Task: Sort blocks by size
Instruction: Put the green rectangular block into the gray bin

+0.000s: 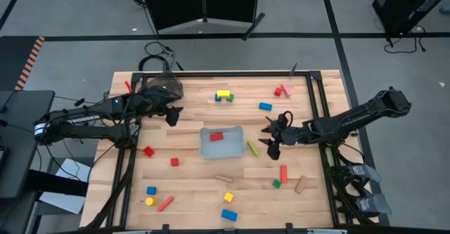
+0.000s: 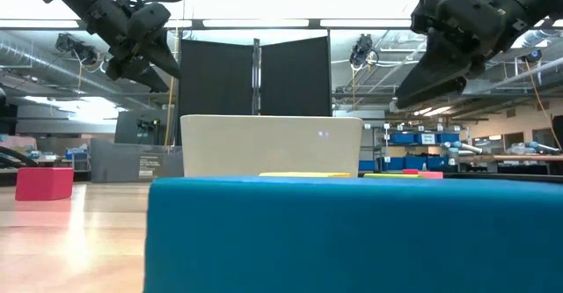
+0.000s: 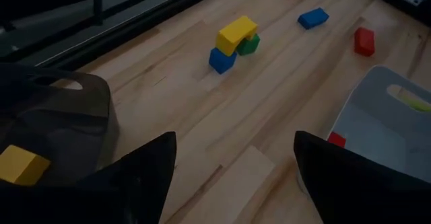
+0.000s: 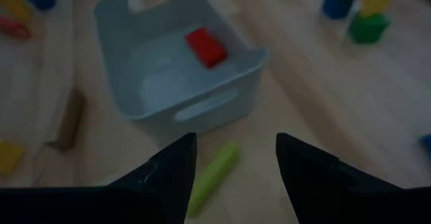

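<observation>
Left wrist view alone shows a yellow block (image 3: pixel 22 165) inside the dark bowl (image 3: pixel 81 126) — both arms' jaws released.

Grey floor (image 1: pixel 70 23) crossed by dark tape lines, black folding screen (image 2: pixel 255 77), ceiling strip lights, distant shelving with blue bins (image 2: pixel 422 139)

A blue block (image 2: pixel 352 236) fills the low view's foreground, hiding the bottom of the tray (image 2: pixel 271 145).

clear tray (image 1: pixel 239 148) mid-table | dark bowl (image 1: pixel 158 86) far-left corner
</observation>
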Robot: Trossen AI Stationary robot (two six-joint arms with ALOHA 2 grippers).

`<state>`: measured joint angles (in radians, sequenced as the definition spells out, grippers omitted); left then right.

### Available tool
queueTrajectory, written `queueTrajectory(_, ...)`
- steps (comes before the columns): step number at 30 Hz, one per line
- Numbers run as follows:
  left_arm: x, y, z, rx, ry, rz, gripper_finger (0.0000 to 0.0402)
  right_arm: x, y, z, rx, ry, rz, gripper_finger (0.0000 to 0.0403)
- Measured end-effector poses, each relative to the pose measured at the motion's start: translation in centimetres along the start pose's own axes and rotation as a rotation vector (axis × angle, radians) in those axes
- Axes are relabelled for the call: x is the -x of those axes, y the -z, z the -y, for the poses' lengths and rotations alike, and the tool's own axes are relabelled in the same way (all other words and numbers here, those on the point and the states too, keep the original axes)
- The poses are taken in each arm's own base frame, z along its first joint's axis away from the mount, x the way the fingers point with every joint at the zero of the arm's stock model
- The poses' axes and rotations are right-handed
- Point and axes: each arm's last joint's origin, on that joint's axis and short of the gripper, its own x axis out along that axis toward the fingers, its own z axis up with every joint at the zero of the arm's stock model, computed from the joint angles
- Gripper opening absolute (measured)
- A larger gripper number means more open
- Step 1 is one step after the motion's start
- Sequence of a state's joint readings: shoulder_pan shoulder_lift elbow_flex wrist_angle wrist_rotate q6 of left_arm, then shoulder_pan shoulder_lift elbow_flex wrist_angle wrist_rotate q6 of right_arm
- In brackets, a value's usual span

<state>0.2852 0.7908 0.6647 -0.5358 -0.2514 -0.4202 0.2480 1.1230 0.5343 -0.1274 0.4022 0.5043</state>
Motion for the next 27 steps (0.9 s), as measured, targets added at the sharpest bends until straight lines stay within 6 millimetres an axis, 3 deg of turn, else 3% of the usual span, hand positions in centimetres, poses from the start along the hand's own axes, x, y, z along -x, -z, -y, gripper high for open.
queueTrajectory(14, 0.0, 0.0, 0.0, -0.01, -0.008, 0.002, 0.0307, -3.3, 2.3, -2.5, -0.026, -0.031, -0.057, 0.0254)
queueTrajectory(27, 0.0, 0.0, 0.0, -0.023, -0.009, 0.001, 0.0307, -4.6, 2.2, -3.2, -0.014, 0.04, -0.115, 0.0259)
